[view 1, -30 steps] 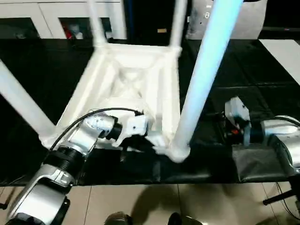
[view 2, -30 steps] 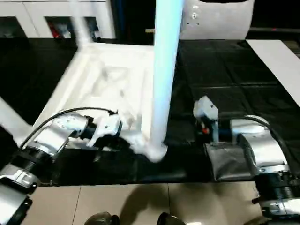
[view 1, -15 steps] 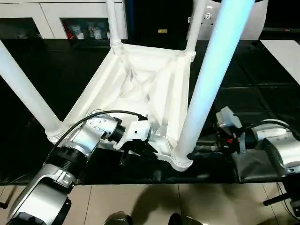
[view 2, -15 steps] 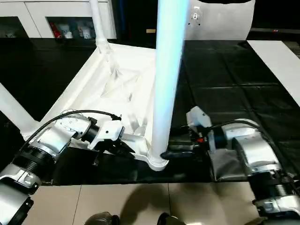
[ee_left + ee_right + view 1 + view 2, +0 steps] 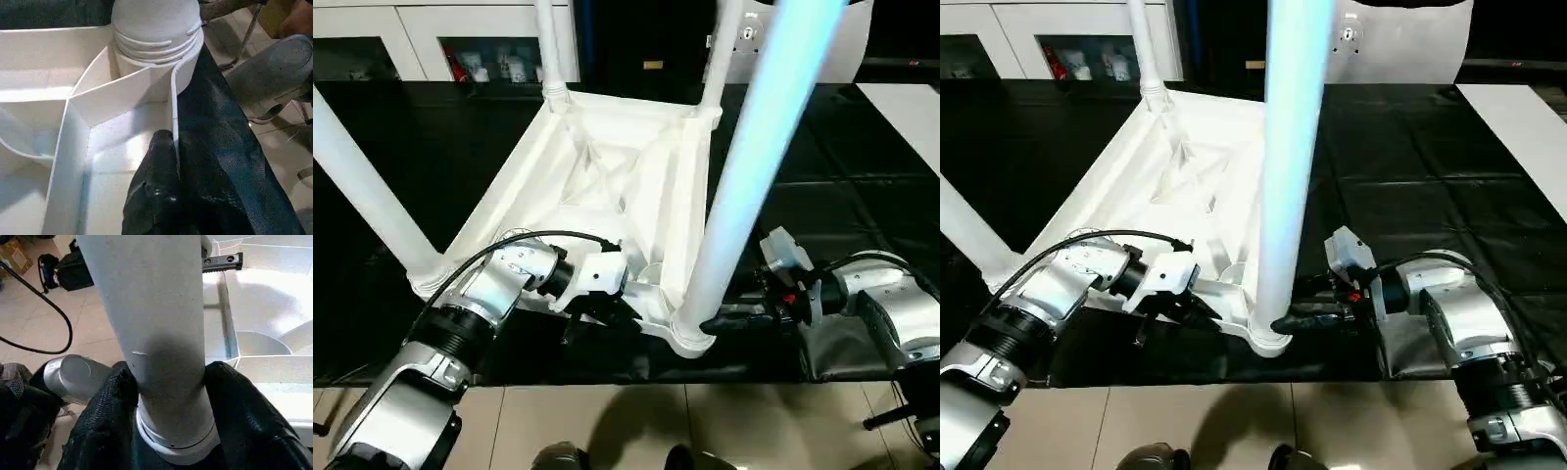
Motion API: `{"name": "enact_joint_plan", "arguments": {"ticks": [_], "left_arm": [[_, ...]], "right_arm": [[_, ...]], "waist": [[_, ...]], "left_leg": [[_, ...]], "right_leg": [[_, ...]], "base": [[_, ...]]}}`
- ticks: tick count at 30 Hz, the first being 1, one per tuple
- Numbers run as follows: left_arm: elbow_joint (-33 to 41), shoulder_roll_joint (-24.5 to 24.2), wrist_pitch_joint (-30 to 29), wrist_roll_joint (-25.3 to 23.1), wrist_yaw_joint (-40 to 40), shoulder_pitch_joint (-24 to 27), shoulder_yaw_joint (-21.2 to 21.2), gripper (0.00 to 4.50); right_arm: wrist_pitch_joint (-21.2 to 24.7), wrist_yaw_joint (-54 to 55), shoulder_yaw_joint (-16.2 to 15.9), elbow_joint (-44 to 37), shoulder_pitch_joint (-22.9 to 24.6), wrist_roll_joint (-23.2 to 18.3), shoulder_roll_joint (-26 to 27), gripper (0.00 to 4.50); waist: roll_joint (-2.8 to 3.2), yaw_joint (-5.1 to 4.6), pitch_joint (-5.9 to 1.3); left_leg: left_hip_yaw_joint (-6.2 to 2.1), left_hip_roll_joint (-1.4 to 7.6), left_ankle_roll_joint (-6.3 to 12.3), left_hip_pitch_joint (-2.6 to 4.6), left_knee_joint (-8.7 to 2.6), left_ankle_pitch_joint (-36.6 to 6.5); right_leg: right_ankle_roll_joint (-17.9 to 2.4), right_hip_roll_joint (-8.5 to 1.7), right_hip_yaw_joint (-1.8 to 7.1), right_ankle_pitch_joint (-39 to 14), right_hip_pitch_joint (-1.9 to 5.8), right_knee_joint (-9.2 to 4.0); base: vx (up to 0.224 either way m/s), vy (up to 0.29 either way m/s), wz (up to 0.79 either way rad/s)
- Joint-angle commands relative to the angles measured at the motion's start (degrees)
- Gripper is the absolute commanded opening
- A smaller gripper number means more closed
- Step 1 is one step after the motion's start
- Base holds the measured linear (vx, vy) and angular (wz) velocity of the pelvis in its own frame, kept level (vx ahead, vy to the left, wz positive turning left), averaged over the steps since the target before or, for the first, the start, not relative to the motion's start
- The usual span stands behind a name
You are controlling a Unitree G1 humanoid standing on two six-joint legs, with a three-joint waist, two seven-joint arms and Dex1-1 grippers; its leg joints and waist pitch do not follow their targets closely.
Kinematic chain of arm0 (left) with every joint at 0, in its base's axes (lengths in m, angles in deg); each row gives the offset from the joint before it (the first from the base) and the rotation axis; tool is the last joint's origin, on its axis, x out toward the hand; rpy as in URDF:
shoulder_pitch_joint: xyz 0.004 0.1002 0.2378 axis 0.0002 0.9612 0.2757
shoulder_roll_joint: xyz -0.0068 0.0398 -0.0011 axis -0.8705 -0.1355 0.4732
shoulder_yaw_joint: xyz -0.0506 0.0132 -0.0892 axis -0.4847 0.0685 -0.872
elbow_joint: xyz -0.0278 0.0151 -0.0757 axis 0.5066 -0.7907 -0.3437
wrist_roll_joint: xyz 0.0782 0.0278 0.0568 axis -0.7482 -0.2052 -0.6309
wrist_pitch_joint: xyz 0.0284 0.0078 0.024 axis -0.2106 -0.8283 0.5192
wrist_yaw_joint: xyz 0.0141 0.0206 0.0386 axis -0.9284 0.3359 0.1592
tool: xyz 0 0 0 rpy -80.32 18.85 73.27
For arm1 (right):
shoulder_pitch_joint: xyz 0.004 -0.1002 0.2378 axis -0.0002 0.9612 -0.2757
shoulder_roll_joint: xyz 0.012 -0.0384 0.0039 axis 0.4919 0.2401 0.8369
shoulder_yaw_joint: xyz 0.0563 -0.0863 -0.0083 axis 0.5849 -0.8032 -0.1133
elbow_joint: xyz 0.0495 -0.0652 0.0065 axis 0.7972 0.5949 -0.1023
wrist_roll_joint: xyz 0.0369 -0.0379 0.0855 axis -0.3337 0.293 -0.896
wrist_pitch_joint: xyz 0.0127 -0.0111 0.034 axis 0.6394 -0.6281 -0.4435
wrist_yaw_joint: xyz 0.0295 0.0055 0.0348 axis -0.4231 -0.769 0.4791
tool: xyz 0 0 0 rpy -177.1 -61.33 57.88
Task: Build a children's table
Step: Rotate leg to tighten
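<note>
Black mat [image 5: 862, 176] | upside-down white plastic table [image 5: 607, 166], four tapered legs socketed | left gripper [image 5: 597, 315] pinches 6 o'clock rim | right gripper [image 5: 166, 396] straddles near leg [image 5: 744, 166]; seating unconfirmed.

White children's table [image 5: 607, 186], upside down on black mat, four tube legs upright in corner sockets.

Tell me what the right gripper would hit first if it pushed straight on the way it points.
The right gripper would meet the near white tapered plastic tube leg at its base. That leg already stands between the black fingers, just above the round corner socket. Contact looks likely, though I cannot confirm it.
</note>
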Motion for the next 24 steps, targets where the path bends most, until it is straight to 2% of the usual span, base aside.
{"name": "enact_joint_plan", "arguments": {"ticks": [1, 5, 8, 10, 11, 12, 14, 15, 16, 17, 18, 19, 20, 21, 23, 24], "left_arm": [[1.68, 0.75, -0.94, 0.73, -0.18, -0.99, 0.26, 0.00], [1.99, 1.99, -4.44, 0.76, 3.78, -0.96, -1.09, 0.00], [2.36, 2.99, -7.37, 0.55, 7.21, -1.07, -2.15, 0.00], [3.50, 4.49, -11.45, 0.24, 11.32, -0.98, -3.17, 0.00], [3.52, 4.51, -11.50, 0.23, 11.38, -0.98, -3.18, 0.00], [4.12, 5.66, -13.67, 0.06, 14.09, -1.07, -3.78, 0.00], [4.58, 6.82, -15.58, 0.02, 16.45, -1.19, -4.29, 0.00], [5.12, 8.95, -17.93, 0.05, 20.27, -1.46, -5.20, 0.00], [5.16, 9.09, -18.08, 0.05, 20.52, -1.48, -5.26, 0.00], [5.70, 10.19, -19.55, 0.06, 22.29, -1.54, -5.66, 0.00], [6.25, 11.61, -21.08, 0.31, 24.25, -1.52, -6.23, 0.00], [7.27, 13.66, -23.05, 0.33, 27.12, -1.32, -6.80, 0.00], [7.30, 13.72, -23.09, 0.32, 27.20, -1.31, -6.81, 0.00], [8.06, 14.99, -24.06, -0.13, 29.23, -1.04, -6.95, 0.00], [8.55, 15.52, -24.47, -0.58, 30.16, -0.89, -6.83, 0.00], [8.79, 15.81, -24.62, -0.92, 30.59, -0.88, -6.63, 0.00]], "right_arm": [[2.23, -0.48, -0.53, -2.90, 1.06, -3.07, 1.00, 1.94], [4.84, 2.50, 0.80, -5.46, 2.88, -4.69, 2.32, 1.91], [8.14, 9.47, 2.58, -7.29, 3.24, -4.77, 4.55, 1.91], [10.05, 20.31, 4.72, -6.25, 2.37, -1.65, 8.18, 1.91], [10.10, 20.47, 4.75, -6.22, 2.35, -1.60, 8.23, 1.91], [11.64, 26.46, 5.89, -5.42, 1.58, -0.07, 10.39, 1.91], [12.00, 30.48, 6.37, -5.47, 1.23, 1.11, 12.04, 1.81], [12.85, 35.51, 6.81, -5.82, 0.98, 2.73, 14.21, 1.71], [12.91, 35.83, 6.83, -5.85, 0.97, 2.83, 14.35, 1.63], [13.59, 38.13, 7.01, -6.34, 0.99, 3.44, 15.47, 1.56], [14.36, 41.22, 7.35, -6.90, 0.93, 4.33, 16.95, 1.50], [16.62, 47.00, 8.21, -8.26, 0.89, 5.14, 19.70, 1.50], [16.70, 47.18, 8.25, -8.29, 0.88, 5.16, 19.79, 1.50], [18.43, 51.80, 9.26, -9.37, 0.90, 5.36, 22.19, 1.50], [17.47, 51.63, 8.87, -10.06, 1.26, 5.23, 22.73, 1.50], [16.29, 51.19, 8.58, -10.38, 1.53, 5.11, 22.96, 1.77]], "waist": [[-0.93, -0.38, -4.48], [-0.88, -0.33, -4.29], [-0.95, -0.60, -3.98], [-1.00, -1.32, -3.76], [-1.09, -1.73, -3.70], [-1.08, -2.74, -3.65], [-0.98, -3.60, -3.80], [-1.15, -4.41, -3.89], [-1.07, -4.79, -3.98], [-1.11, -4.97, -4.21], [-1.17, -5.17, -4.31], [-1.05, -5.15, -4.57], [-1.13, -5.17, -4.68], [-1.08, -5.21, -4.79], [-1.01, -5.19, -4.99], [-1.17, -5.11, -5.40]], "left_leg": [[-2.26, 5.61, 8.18, 0.18, -3.78, -1.95], [-2.37, 5.84, 7.63, 0.35, -3.95, -2.59], [-2.39, 5.65, 6.23, 0.32, -4.17, -4.01], [-2.35, 4.93, 4.22, 0.58, -4.21, -6.31], [-2.40, 4.76, 3.75, 0.34, -4.19, -6.66], [-2.66, 4.42, 3.01, 0.01, -4.18, -6.84], [-2.74, 4.38, 2.70, 0.06, -4.05, -6.50], [-2.78, 4.29, 3.07, -0.41, -3.98, -5.82], [-2.65, 4.15, 3.68, -0.21, -3.86, -5.32], [-2.60, 4.02, 4.11, -0.40, -3.74, -4.56], [-2.50, 4.15, 5.24, -0.57, -3.73, -2.73], [-2.61, 4.29, 6.28, -0.68, -3.64, -0.83], [-2.61, 4.56, 7.45, -0.61, -3.61, 1.28], [-2.69, 4.70, 8.69, -0.77, -3.50, 3.16], [-2.68, 4.80, 9.85, -0.76, -3.34, 4.74], [-2.60, 4.69, 11.29, -0.91, -3.01, 6.80]], "right_leg": [[-7.01, -6.00, 5.11, -15.61, 4.03, -3.36], [-6.51, -6.03, 5.09, -17.41, 3.90, -3.63], [-5.44, -6.00, 5.02, -20.33, 3.92, -4.24], [-3.45, -6.06, 4.59, -25.75, 3.87, -5.21], [-2.80, -6.05, 4.53, -26.87, 4.04, -5.32], [-0.86, -5.83, 4.01, -29.15, 4.24, -5.81], [-0.67, -5.84, 4.01, -28.59, 4.21, -5.81], [-0.73, -5.78, 4.08, -27.14, 4.40, -5.62], [-1.46, -5.66, 4.12, -25.83, 4.10, -5.64], [-1.82, -5.70, 4.19, -24.51, 4.37, -5.36], [-2.96, -5.55, 4.46, -21.22, 4.34, -4.82], [-4.11, -5.56, 4.50, -17.89, 4.41, -4.24], [-5.42, -5.53, 4.67, -14.34, 4.22, -3.69], [-6.43, -5.60, 4.78, -11.39, 4.34, -3.17], [-7.43, -5.69, 4.79, -8.72, 4.23, -2.76], [-8.16, -5.69, 4.84, -5.39, 4.30, -2.16]], "base": [[0.000, 0.000, 0.00], [0.000, 0.000, 0.00], [0.000, 0.000, 0.00], [0.000, 0.000, 0.00], [0.000, 0.000, 0.00], [0.000, 0.000, 0.00], [0.000, 0.000, 0.00], [0.000, 0.000, 0.00], [0.000, 0.000, 0.00], [0.000, 0.000, 0.00], [0.000, 0.000, 0.00], [0.000, 0.000, 0.00], [0.000, 0.000, 0.00], [0.000, 0.000, 0.00], [0.000, 0.000, 0.00], [0.000, 0.000, 0.00]]}}
